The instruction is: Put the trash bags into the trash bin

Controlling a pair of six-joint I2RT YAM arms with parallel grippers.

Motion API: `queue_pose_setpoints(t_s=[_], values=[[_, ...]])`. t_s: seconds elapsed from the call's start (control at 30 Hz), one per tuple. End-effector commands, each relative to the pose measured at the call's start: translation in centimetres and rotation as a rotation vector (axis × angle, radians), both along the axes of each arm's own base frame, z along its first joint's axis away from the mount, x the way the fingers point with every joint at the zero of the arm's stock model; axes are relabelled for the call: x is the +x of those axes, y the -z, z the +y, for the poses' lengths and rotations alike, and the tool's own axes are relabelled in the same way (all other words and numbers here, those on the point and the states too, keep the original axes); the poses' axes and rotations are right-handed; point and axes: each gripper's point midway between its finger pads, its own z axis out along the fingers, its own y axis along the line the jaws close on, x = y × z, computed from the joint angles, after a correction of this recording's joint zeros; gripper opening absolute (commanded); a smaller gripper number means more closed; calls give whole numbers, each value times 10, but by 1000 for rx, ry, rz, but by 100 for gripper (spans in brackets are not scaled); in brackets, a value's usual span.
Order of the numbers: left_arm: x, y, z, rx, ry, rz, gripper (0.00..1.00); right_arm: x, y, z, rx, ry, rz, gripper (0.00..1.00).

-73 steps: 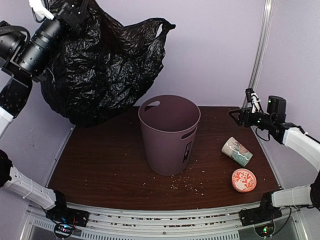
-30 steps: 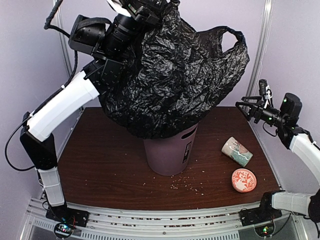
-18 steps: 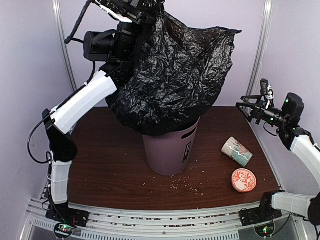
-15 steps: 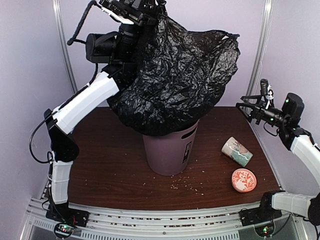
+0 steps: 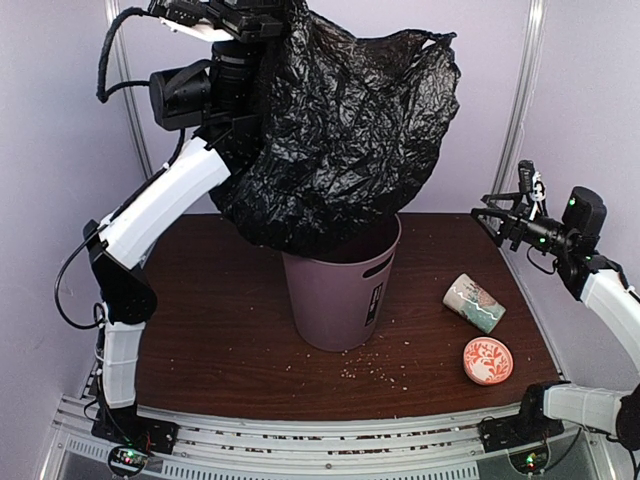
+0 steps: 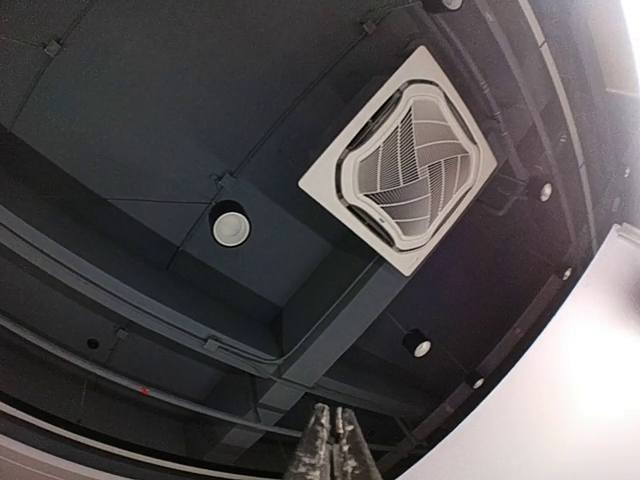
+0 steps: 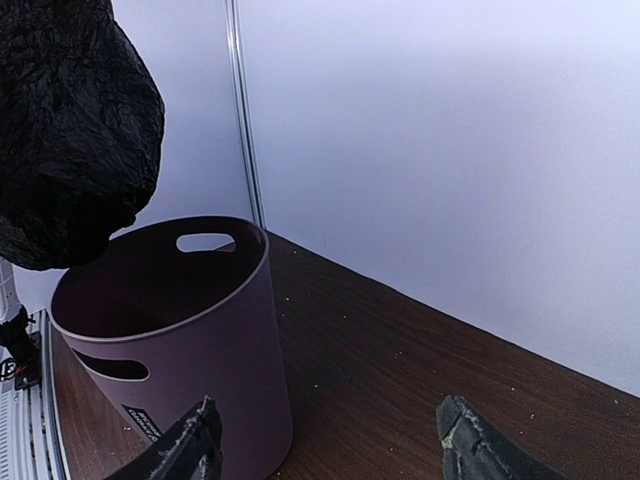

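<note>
a big crumpled black plastic trash bag (image 5: 345,130) hangs high over the table from the left gripper (image 5: 268,12), which is raised to the very top edge of the overhead view. the bag spreads down and to the right from that grip point, so nearly all of its bulk lies below the gripper. in the left wrist view the camera looks up at a dark ceiling with a square white air vent (image 6: 415,180). the two fingers (image 6: 322,445) stand pressed together at the bottom edge, and the bag film itself does not show between them there.

the mauve-brown round plastic trash bin (image 5: 335,300) stands upright near the middle of the dark brown wooden table (image 5: 200,320). it is directly under the bag and well below the left gripper. the bag's lowest bulge reaches the bin's mouth and covers the far-left part of the rim, while the near and right rim show. whether it touches the rim cannot be told.

the right gripper (image 5: 492,216) hovers above the table's far right side, well apart from the bin and pointed toward it. its fingers are spread wide with nothing between them. its wrist view shows the bin (image 7: 200,340) and the bag's (image 7: 70,120) lower end over the far rim.

a patterned cream ceramic mug (image 5: 474,302) lies on its side to the right of the bin, with a round orange-and-white patterned disc (image 5: 488,360) just in front of it. small crumbs (image 5: 375,372) dot the table before the bin.
</note>
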Motion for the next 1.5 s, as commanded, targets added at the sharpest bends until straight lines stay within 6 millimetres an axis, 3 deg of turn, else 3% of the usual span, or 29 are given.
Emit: queue_pose_setpoints(t_s=[0.0, 0.17, 0.27, 0.4, 0.53, 0.73, 0.83, 0.9, 1.0, 1.2, 1.3, 1.37, 1.47], values=[[-32, 16, -20, 100, 148, -97, 0, 1, -3, -5, -17, 33, -25, 75], [-57, 45, -51, 276, 271, -172, 0, 2, -2, -5, -20, 32, -23, 75], [-52, 70, -64, 320, 319, -147, 0, 0, -4, -5, -26, 29, -31, 75], [-35, 77, -68, 291, 288, -100, 0, -9, -12, -2, -12, 6, -44, 75], [-16, 73, -51, 206, 218, -50, 0, -41, -39, 14, -16, -126, -60, 75], [21, 60, -7, 20, 121, 158, 0, -99, -10, 27, -185, -302, 118, 75], [42, 56, 9, -65, 128, 233, 0, -124, -13, 31, -279, -360, 41, 83], [56, 58, 18, -127, 155, 296, 0, -131, -19, 34, -283, -376, 13, 89], [73, 61, 21, -171, 162, 375, 0, -133, -43, 43, -239, -395, -23, 91], [72, 67, 25, -166, 192, 396, 0, -112, -119, 72, -118, -478, -101, 88], [76, 66, 29, -181, 205, 433, 0, -126, -158, 94, -104, -573, -166, 91], [76, 66, 30, -182, 206, 441, 0, -130, -176, 106, -86, -609, -179, 90], [78, 68, 27, -174, 212, 447, 0, -118, -196, 116, -10, -586, -155, 86]])
